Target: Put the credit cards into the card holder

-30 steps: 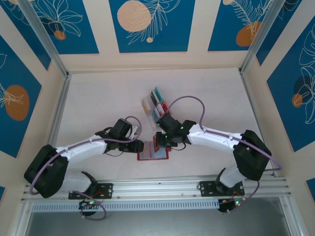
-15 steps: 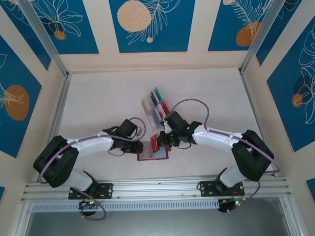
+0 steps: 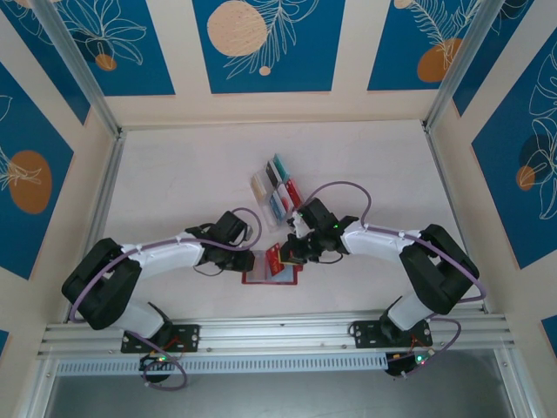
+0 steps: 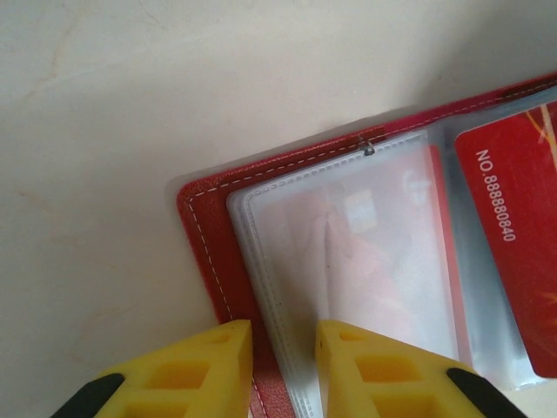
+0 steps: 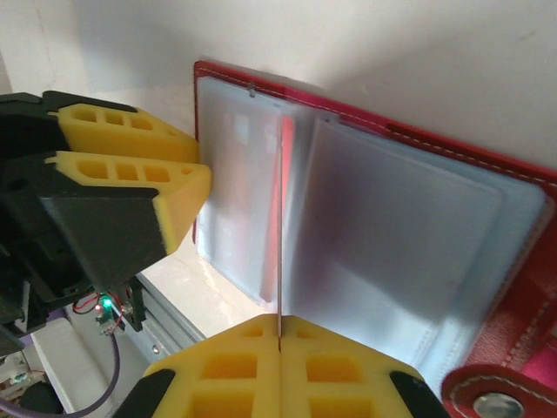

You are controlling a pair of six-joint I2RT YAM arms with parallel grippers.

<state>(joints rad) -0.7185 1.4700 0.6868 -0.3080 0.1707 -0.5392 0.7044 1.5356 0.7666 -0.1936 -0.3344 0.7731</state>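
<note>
The card holder (image 3: 269, 280) is a red wallet lying open near the table's front, its clear sleeves (image 4: 374, 244) facing up. My left gripper (image 3: 250, 260) (image 4: 284, 348) is shut on its left edge, red cover and sleeve edges between the yellow fingers (image 5: 165, 187). My right gripper (image 3: 285, 252) (image 5: 279, 335) is shut on a red credit card (image 3: 273, 257). That card stands edge-on (image 5: 280, 218) over the fold between the sleeves, its numbered face (image 4: 513, 226) turned toward the left wrist. Whether its tip is inside a slot I cannot tell.
A clear slotted rack (image 3: 277, 187) with several more cards, teal, red, beige and blue, stands just behind the two grippers. The wallet's snap tab (image 5: 494, 405) lies at its right end. An aluminium rail (image 3: 278, 331) borders the table's near edge.
My left gripper's jaws have narrowed on the holder's left edge. The right wrist has swung slightly to the right, tilting the red card over the holder's middle.
</note>
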